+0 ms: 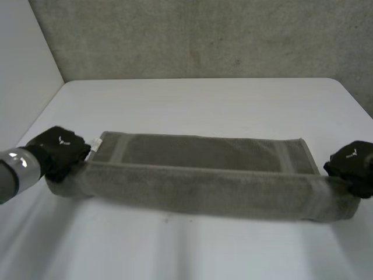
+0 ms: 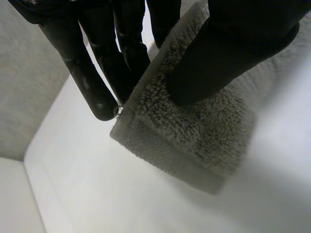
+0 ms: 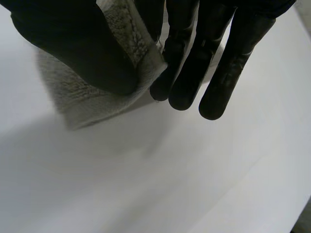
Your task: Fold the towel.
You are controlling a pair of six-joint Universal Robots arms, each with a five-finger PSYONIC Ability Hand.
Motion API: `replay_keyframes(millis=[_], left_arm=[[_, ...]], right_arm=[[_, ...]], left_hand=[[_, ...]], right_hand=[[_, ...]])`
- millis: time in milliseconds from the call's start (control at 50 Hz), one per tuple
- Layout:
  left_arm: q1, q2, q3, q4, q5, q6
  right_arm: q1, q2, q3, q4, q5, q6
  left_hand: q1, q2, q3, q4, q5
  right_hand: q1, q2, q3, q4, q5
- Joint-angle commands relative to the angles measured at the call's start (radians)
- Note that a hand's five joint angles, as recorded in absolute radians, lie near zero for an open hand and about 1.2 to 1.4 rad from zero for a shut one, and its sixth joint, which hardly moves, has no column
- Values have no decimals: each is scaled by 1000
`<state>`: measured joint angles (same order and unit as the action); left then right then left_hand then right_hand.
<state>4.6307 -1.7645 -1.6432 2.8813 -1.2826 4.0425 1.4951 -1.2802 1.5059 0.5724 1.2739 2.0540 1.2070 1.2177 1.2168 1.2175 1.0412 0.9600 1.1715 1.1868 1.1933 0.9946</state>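
Note:
A grey-green towel [image 1: 204, 175] lies stretched across the white table [image 1: 198, 99], its near part lifted and doubled over toward the far edge. My left hand [image 1: 58, 150] pinches the towel's left end; in the left wrist view its thumb [image 2: 228, 53] presses the towel corner [image 2: 194, 141] against the fingers [image 2: 87, 82]. My right hand [image 1: 352, 163] pinches the right end; in the right wrist view the thumb [image 3: 73, 43] clamps the towel corner [image 3: 92, 102] against straight fingers [image 3: 194, 73].
A grey wall [image 1: 204, 35] stands behind the table's far edge. Bare table surface lies beyond the towel and in front of it [image 1: 175, 251]. A small white label [image 1: 95, 144] sticks out at the towel's far left corner.

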Motion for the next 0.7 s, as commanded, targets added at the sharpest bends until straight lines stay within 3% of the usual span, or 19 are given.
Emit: replay_keyframes(millis=[20, 140, 300, 420, 580, 600, 620, 640, 660, 680, 700], left_arm=[[-105, -235, 201, 108, -11, -4], [-138, -436, 423, 164, -70, -5], [-176, -656, 710, 167, -113, -19], [-176, -768, 861, 173, -113, -30], [-178, -837, 951, 174, -109, -28], [-181, -840, 951, 174, -106, -30], [-181, -840, 951, 174, -106, -30], [-184, -843, 950, 174, -106, -30], [-184, -843, 950, 174, -106, -30], [-187, -843, 948, 174, -109, -27], [-193, -839, 945, 173, -110, -31]], right_arm=[[105, 182, -139, -143, 45, 112], [152, 288, -236, -293, 151, 172], [209, 393, -320, -511, 214, 193], [235, 447, -351, -658, 266, 184], [252, 486, -381, -714, 285, 183], [255, 493, -385, -712, 292, 181], [255, 493, -385, -712, 292, 181], [263, 504, -385, -712, 303, 181], [263, 504, -385, -712, 303, 181], [270, 509, -383, -709, 320, 181], [278, 504, -380, -704, 337, 184]], left_hand=[[189, 179, 179, 179, 181], [189, 179, 179, 179, 181], [189, 179, 179, 179, 181], [189, 179, 179, 179, 181], [189, 179, 179, 179, 181], [85, 74, 75, 75, 76], [84, 73, 74, 74, 75], [-515, -525, -525, -525, -524], [-521, -531, -531, -531, -530], [-1015, -1026, -1025, -1025, -1024], [-1032, -1043, -1042, -1043, -1041]], right_hand=[[436, 225, 209, 203, 227], [436, 225, 209, 203, 227], [436, 225, 209, 203, 227], [436, 225, 209, 203, 227], [436, 225, 209, 203, 227], [-71, -283, -298, -305, -281], [-76, -288, -303, -310, -286], [-722, -933, -949, -955, -931], [-728, -940, -955, -962, -937], [-785, -997, -1012, -1019, -995], [-785, -997, -1012, -1019, -995]])
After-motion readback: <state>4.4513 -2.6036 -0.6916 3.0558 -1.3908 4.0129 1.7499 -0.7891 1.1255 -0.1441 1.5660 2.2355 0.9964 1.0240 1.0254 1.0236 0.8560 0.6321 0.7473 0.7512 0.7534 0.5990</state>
